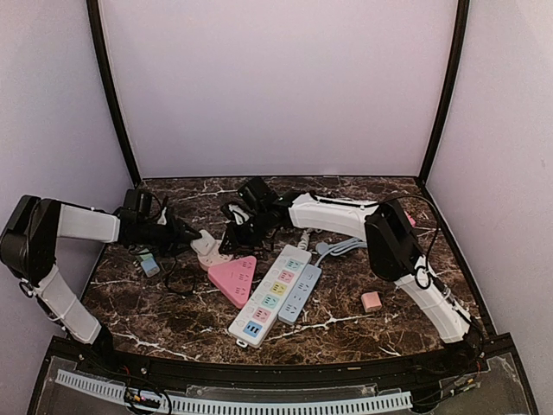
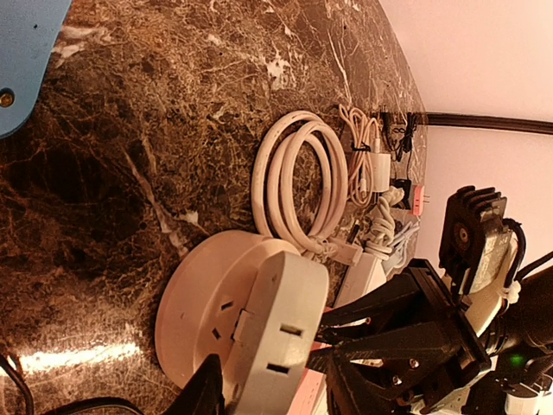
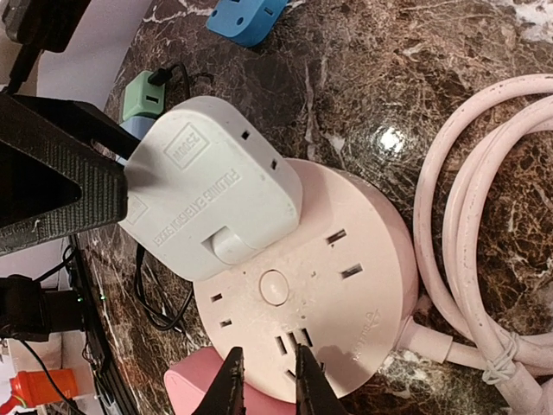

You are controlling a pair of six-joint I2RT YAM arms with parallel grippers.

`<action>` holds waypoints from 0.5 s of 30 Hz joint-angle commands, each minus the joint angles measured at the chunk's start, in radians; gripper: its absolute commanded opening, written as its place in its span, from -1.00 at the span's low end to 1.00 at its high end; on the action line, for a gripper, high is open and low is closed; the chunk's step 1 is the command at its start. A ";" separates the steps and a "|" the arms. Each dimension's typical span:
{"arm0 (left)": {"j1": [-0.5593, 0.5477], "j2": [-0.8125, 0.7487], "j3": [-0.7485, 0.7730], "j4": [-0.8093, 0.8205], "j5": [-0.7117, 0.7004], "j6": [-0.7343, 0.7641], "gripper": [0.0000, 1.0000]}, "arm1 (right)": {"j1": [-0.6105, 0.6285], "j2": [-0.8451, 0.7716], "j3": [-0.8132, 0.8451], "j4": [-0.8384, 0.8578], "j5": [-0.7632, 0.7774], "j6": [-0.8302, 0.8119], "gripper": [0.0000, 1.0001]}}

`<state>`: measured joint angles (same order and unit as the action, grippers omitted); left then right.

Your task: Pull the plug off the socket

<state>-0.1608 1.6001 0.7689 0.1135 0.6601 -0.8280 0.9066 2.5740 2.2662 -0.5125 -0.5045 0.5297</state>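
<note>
A round pale pink socket (image 1: pixel 216 253) (image 2: pixel 194 316) (image 3: pixel 346 285) lies on the marble table. A white plug adapter (image 1: pixel 205 241) (image 2: pixel 281 333) (image 3: pixel 207 194) sits in its far-left outlets. My left gripper (image 1: pixel 192 235) (image 2: pixel 275 391) is partly open around the white plug, with a dark finger on each side of it. My right gripper (image 1: pixel 232 235) (image 3: pixel 266 385) has its fingers almost together with nothing between them. Its tips rest on the socket's top near the right edge.
The socket's pink cable coil (image 3: pixel 484 216) (image 2: pixel 298 177) lies beside it. A pink triangular socket (image 1: pixel 233 278) and two long power strips (image 1: pixel 270 298) (image 1: pixel 301 292) lie in front. A green adapter (image 1: pixel 147 259) (image 3: pixel 143 95), a blue adapter (image 3: pixel 246 17) and a small pink block (image 1: pixel 371 301) lie around.
</note>
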 commanded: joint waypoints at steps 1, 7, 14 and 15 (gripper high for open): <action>-0.005 -0.019 0.045 -0.084 0.004 0.104 -0.23 | 0.010 0.029 0.033 0.043 -0.023 0.036 -0.65; -0.029 0.019 0.132 -0.221 -0.050 0.204 -0.32 | 0.010 0.060 0.060 0.050 -0.035 0.058 -0.69; -0.081 0.038 0.218 -0.346 -0.124 0.285 -0.36 | 0.011 0.080 0.069 0.059 -0.048 0.076 -0.71; -0.085 0.045 0.236 -0.368 -0.142 0.298 -0.36 | 0.011 0.082 0.069 0.058 -0.049 0.079 -0.72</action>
<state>-0.2184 1.6321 0.9466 -0.1421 0.5743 -0.6109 0.9066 2.6236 2.3104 -0.4831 -0.5350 0.5896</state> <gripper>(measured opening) 0.322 0.145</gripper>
